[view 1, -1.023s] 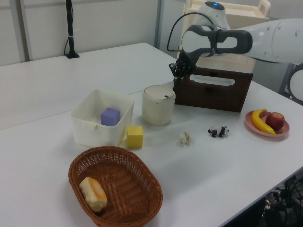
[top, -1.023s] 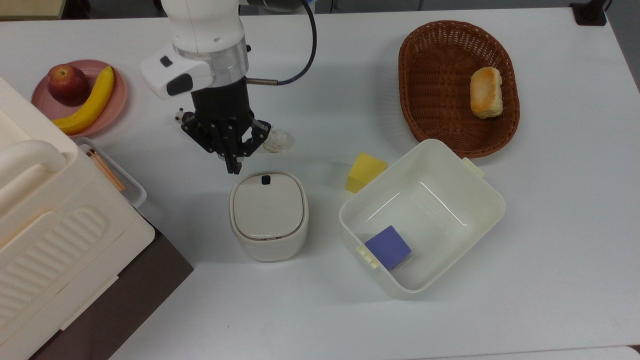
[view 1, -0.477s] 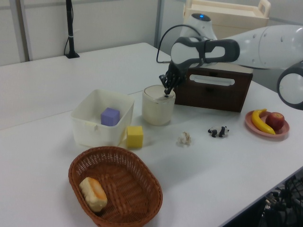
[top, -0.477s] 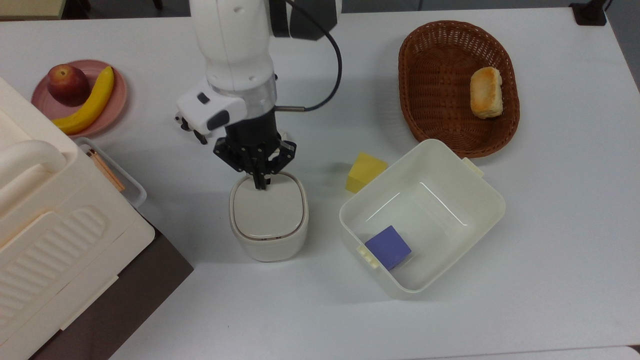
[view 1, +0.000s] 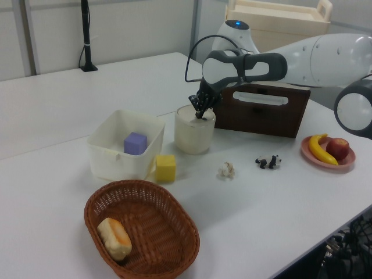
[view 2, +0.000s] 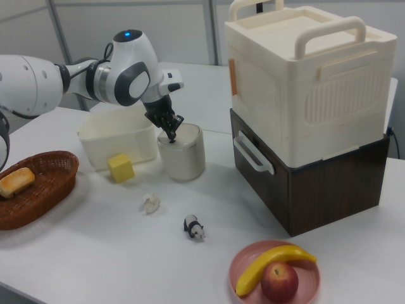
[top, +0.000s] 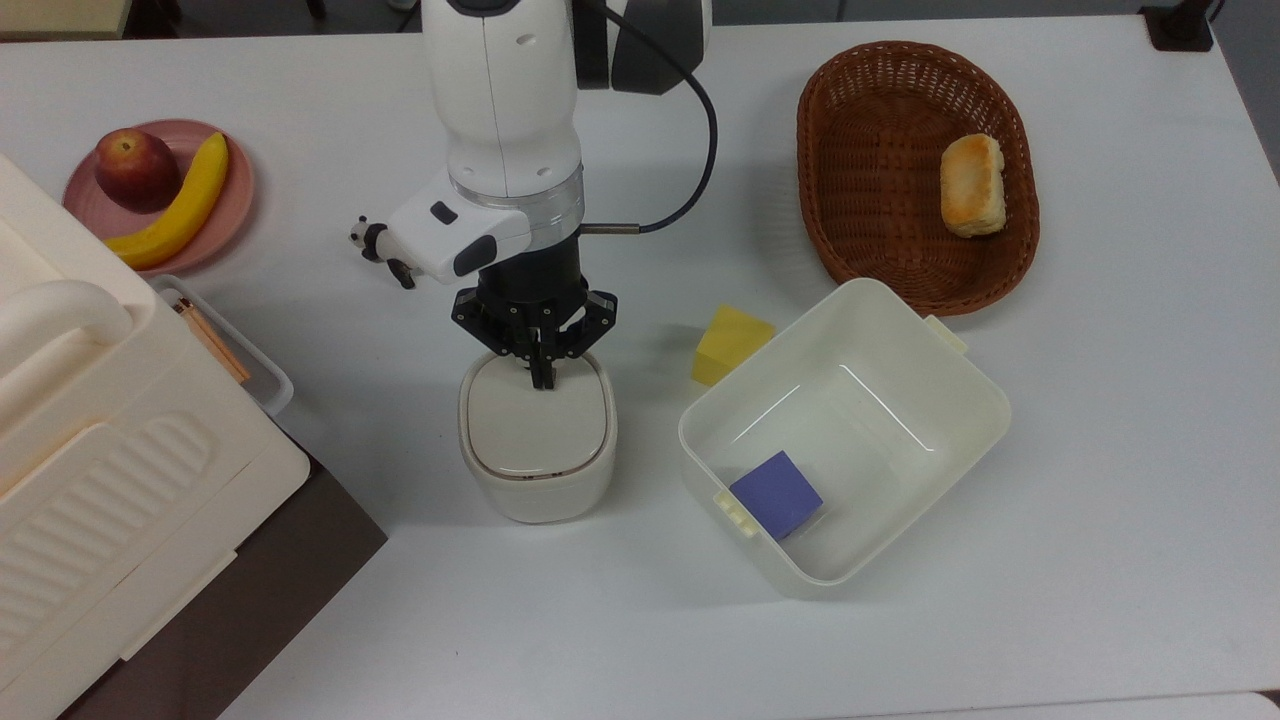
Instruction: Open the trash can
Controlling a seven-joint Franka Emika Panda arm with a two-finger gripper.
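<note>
Since half a second ago, the arm is shifting a little toward the top view's right, and the gripper (top: 541, 378) is now pressing its tip onto the far edge of the trash can (top: 537, 440), where the dark button sat earlier. Fingers (top: 546, 372) are lying closed together, gripping nothing. Lid is lying flat and shut. Trash can is standing on the white surface (top: 640, 620), near the open tub (top: 960, 440) holding a purple block (top: 776, 494), with a yellow block (top: 730, 344) just beside that tub. A toy panda (view 2: 194, 227) and a crumpled paper (view 2: 150, 202) are lying in front in the right view.
</note>
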